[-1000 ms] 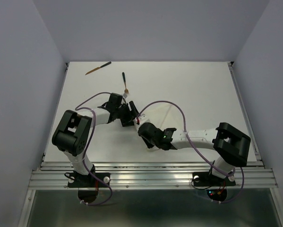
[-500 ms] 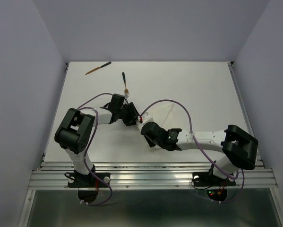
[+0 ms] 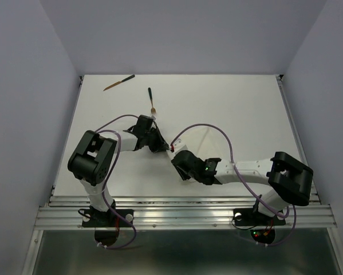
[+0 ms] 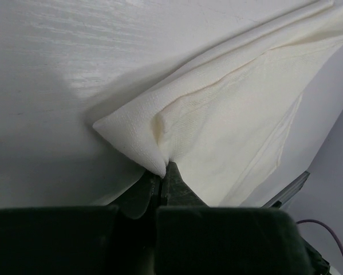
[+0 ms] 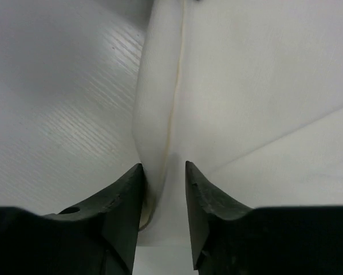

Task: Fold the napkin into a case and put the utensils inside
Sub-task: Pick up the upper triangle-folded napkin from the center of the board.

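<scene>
The white napkin (image 4: 228, 120) lies partly folded on the table, one corner lifted. My left gripper (image 4: 164, 171) is shut on that corner, and in the top view this left gripper (image 3: 161, 144) sits mid-table. My right gripper (image 5: 163, 167) is open, and a raised fold of the napkin (image 5: 160, 114) runs between its fingers (image 5: 124, 197), against the left one. From above, the right gripper (image 3: 175, 154) points at the left one from close by. Two brown utensils lie at the far left: one utensil (image 3: 119, 82) near the back edge, another utensil (image 3: 152, 101) just beyond the left gripper. No case shows.
Purple cables (image 3: 202, 126) loop over both arms above the table (image 3: 245, 109). Pale walls enclose the table on three sides. An aluminium rail (image 3: 182, 215) runs along the near edge by the arm bases.
My left gripper closed from wide open onto the napkin's corner. My right gripper's jaws parted slightly, and the gripper stayed roughly in place.
</scene>
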### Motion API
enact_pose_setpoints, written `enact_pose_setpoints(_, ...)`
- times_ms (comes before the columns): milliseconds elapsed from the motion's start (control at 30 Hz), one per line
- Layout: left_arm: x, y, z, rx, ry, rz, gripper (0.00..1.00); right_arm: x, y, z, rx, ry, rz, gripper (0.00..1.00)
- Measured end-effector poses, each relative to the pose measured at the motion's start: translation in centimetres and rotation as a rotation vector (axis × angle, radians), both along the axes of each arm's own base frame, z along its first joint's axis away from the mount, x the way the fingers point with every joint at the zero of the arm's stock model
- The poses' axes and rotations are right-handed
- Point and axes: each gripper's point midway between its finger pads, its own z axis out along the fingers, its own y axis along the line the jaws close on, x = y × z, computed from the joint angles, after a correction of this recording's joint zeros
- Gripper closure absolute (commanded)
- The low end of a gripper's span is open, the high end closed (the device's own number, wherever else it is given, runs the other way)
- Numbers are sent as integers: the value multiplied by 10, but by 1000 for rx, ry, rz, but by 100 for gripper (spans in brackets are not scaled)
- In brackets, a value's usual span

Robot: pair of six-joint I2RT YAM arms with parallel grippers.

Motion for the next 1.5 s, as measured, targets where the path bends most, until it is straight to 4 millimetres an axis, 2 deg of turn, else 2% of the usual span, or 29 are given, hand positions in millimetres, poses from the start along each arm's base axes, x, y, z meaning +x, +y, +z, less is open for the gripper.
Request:
enact_pose_setpoints(67, 1, 2, 1, 12, -2, 17, 100, -2, -8, -9, -28, -1, 11, 43)
enact_pose_setpoints(167, -1, 5, 1, 25, 2, 45, 100, -3, -12, -14, -46, -3, 18, 41)
enact_pose_setpoints(267, -4, 13, 6, 35, -11, 88, 100, -3, -11, -9, -36, -10, 20, 39)
enact_pose_setpoints(333, -3, 17, 11, 38, -28, 120, 100, -2, -10, 2, -9, -24, 22, 39)
enact_pose_setpoints(500, 6, 23, 27, 31, -86, 191, 100, 4, 3, 45, 102, -77, 20, 37)
enact_pose_setpoints(633, 9, 27, 26, 26, -96, 235, 100, 9, 13, 58, 128, -97, 25, 37)
enact_pose_setpoints(733, 7, 29, 23, 29, -85, 247, 100, 13, 20, 56, 101, -95, 34, 37)
enact_pose_setpoints(900, 8, 31, 20, 33, -82, 268, 100, 18, 30, 38, 27, -64, 43, 38)
enact_pose_setpoints(1067, 9, 33, 19, 38, -82, 282, 100, 16, 35, 28, -18, -45, 32, 39)
enact_pose_setpoints(1233, 9, 34, 19, 41, -83, 286, 100, 6, 46, 19, -56, -54, 38, 41)
enact_pose_setpoints(1333, 9, 34, 19, 42, -84, 287, 100, -1, 45, 8, -96, -52, 44, 43)
enact_pose_setpoints(1500, 9, 35, 18, 50, -80, 291, 100, -2, 39, -3, -141, -55, 27, 43)
